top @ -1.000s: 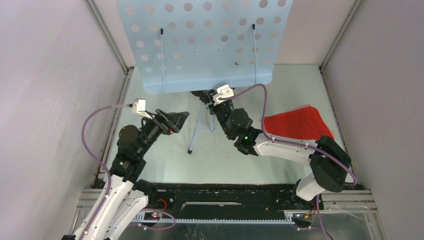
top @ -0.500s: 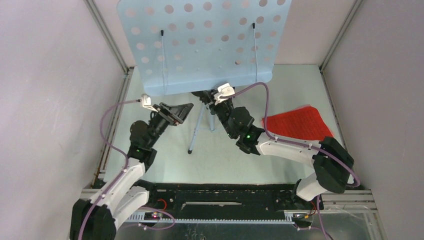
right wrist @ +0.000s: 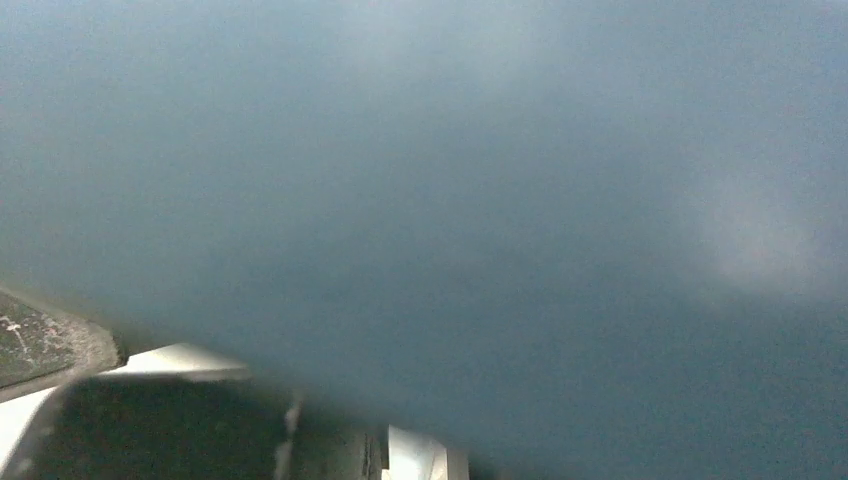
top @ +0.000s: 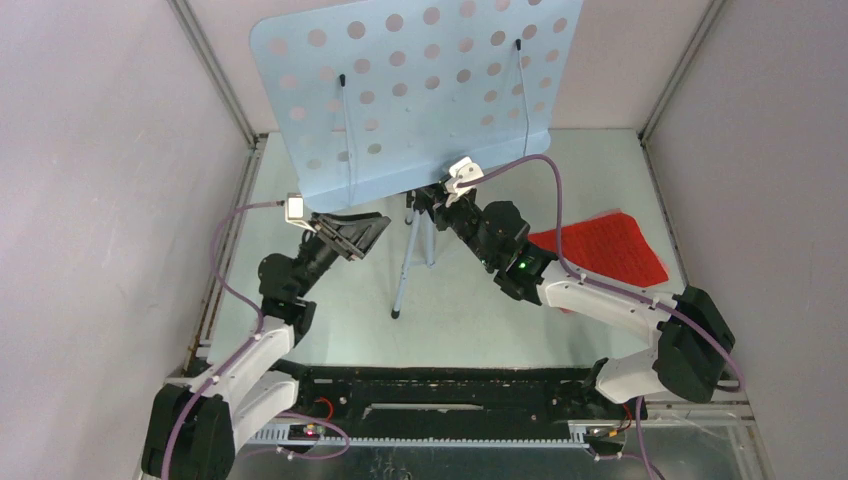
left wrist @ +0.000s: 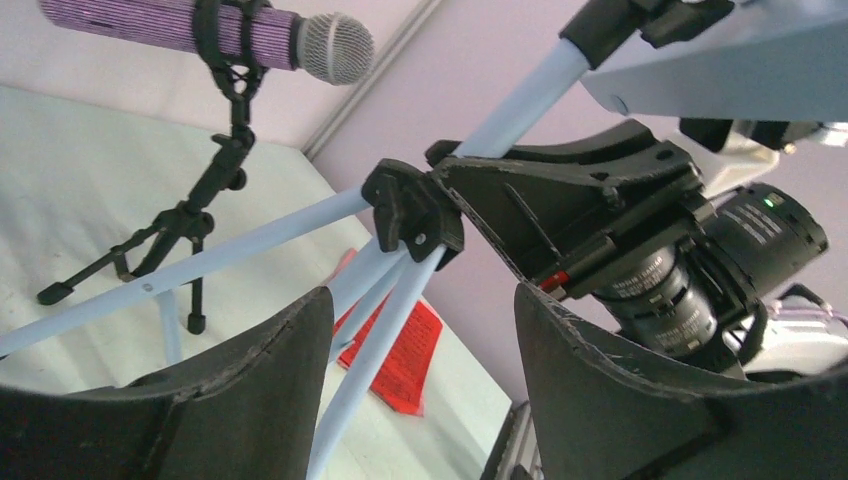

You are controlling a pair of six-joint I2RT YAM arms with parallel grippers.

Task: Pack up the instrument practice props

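The pale blue perforated music desk [top: 420, 90] stands tilted on the blue-grey tripod [top: 412, 262] at the back centre. My right gripper [top: 432, 203] sits under the desk's lower edge at the tripod's post and appears shut on it; one black finger [left wrist: 560, 195] lies along the post above the hub. The right wrist view shows mostly blurred blue-grey. My left gripper [top: 368, 230] is open and empty, with the tripod legs [left wrist: 380, 340] between its jaws [left wrist: 422, 300], not touching. A red cloth lies right. A glittery purple microphone [left wrist: 170, 25] rests in a black mount [left wrist: 215, 180]. The mint microphone is hidden.
Grey walls close in on the left, back and right. A metal rail runs along the left floor edge [top: 225, 260]. The black base rail [top: 450, 390] lies at the near edge. The desk hides the floor behind the tripod.
My right arm has moved right with the stand; the desk has shifted right and tilted, and the tripod legs have moved right. My left gripper has crept forward beside the tripod, still open.
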